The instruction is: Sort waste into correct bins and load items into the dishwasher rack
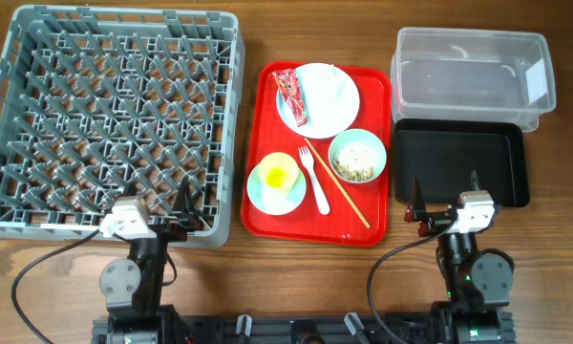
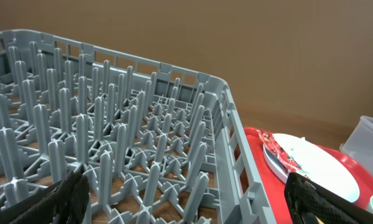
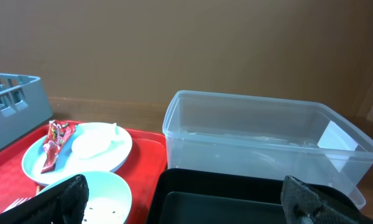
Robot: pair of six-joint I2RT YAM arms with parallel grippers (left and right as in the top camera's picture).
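The grey dishwasher rack (image 1: pixel 115 115) fills the left. On the red serving tray (image 1: pixel 263 124) a white plate (image 1: pixel 336 113) holds the red wrapper (image 1: pixel 291 96) and white tissue (image 1: pixel 329 84). A pale green bowl (image 1: pixel 337 153) holds rice scraps (image 1: pixel 357 164). A pale blue bowl (image 1: pixel 265 196) holds the yellow cup (image 1: pixel 278 173). The white fork (image 1: pixel 317 186) and chopstick (image 1: pixel 342 189) lie between the bowls. The clear tub (image 1: pixel 468 81) and black tray (image 1: pixel 458 167) are on the right. My left gripper (image 1: pixel 172 205) is open at the rack's near right corner. My right gripper (image 1: pixel 446 196) is open at the black tray's near edge.
The left wrist view shows the rack's pegs (image 2: pixel 112 124) and its right wall, with the plate (image 2: pixel 317 165) beyond it. The right wrist view shows the tub (image 3: pixel 261 137) behind the black tray (image 3: pixel 236 199). Cables run along the table's near edge.
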